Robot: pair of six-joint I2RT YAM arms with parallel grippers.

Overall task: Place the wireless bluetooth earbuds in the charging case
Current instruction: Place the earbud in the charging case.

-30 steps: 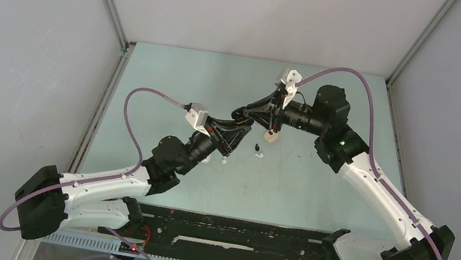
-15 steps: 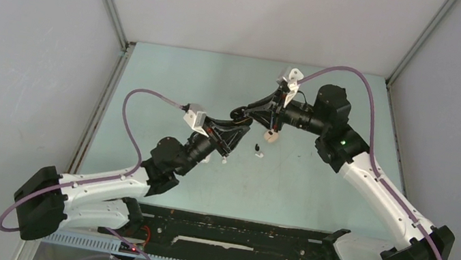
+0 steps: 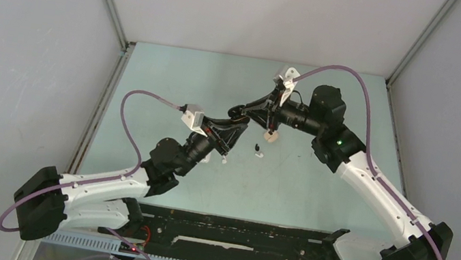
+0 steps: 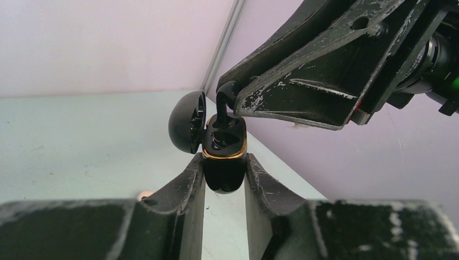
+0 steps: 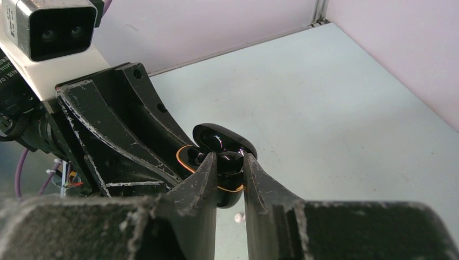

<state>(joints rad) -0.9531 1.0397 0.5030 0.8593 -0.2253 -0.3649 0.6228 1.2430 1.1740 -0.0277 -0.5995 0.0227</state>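
My left gripper [image 4: 223, 160] is shut on the glossy black charging case [image 4: 223, 174], which has a gold rim and its lid [image 4: 185, 122] hinged open to the left. My right gripper [image 5: 230, 157] is shut on a black earbud [image 5: 231, 161] and holds it at the case's open mouth [image 5: 189, 157]. In the left wrist view the earbud's stem [image 4: 221, 104] reaches down into the case's left well. Seen from above, both grippers [image 3: 241, 119] meet above the middle of the table.
A beige charging case and loose earbuds lie on the pale green table [image 3: 316, 184]: a black and white pair [image 3: 257, 151] and a white one [image 3: 224, 161]. Grey walls enclose the table on three sides.
The right arm has shifted slightly left toward the left gripper, bringing the earbud closer over the case. Both grips are unchanged.
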